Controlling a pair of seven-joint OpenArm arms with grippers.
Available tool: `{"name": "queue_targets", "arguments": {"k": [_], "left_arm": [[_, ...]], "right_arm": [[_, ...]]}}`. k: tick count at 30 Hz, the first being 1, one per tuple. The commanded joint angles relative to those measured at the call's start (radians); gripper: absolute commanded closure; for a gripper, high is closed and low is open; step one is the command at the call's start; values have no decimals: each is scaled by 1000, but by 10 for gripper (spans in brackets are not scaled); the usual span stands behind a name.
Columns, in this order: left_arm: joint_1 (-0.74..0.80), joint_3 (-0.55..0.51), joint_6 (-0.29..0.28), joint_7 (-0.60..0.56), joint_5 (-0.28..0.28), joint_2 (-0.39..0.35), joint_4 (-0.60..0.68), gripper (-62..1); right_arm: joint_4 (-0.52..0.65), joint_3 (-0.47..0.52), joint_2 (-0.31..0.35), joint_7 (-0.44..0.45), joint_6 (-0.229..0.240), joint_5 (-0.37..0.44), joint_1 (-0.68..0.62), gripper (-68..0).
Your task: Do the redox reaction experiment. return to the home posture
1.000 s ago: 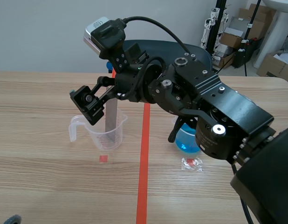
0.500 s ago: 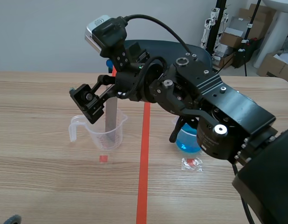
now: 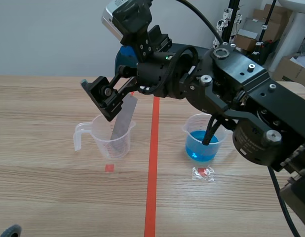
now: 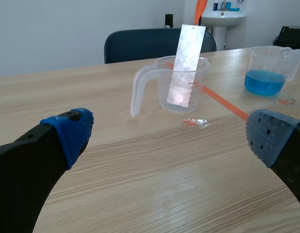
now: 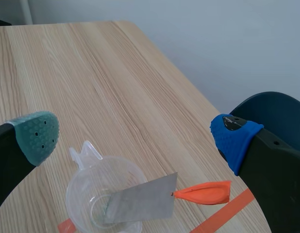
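Black right hand (image 5: 135,136) risen clear, fingers apart, empty; leaves the flat grey metal strip (image 3: 123,118) leaning in the clear plastic measuring cup (image 3: 95,143) at tabletop (image 3: 44,187) left. Left hand (image 4: 172,138) apart too. Suggests release done, homing begun.

The scene view faces across the desk (image 3: 44,187) from the robot's side. The left wrist view sits low near it; the right looks steeply down. All share the clear jug (image 3: 107,143).
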Motion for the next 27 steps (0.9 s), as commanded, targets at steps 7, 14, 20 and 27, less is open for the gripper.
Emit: {"name": "queue_targets", "arguments": {"k": [7, 14, 20, 27], "left_arm": [[-25, -8, 1, 115, -32, -10, 195, -623], [-25, -8, 51, 275, -38, -71, 378, -623], [-25, -10, 86, 426, -38, -96, 505, -623], [-22, -10, 114, 589, -37, -101, 609, -623]], "right_arm": [[133, 10, 84, 40, -1, 11, -66, -679], [231, 71, 159, 113, -1, 11, -181, -679], [291, 164, 188, 149, 0, 10, -298, -679], [299, 288, 188, 225, 5, 3, -429, -679]]}}
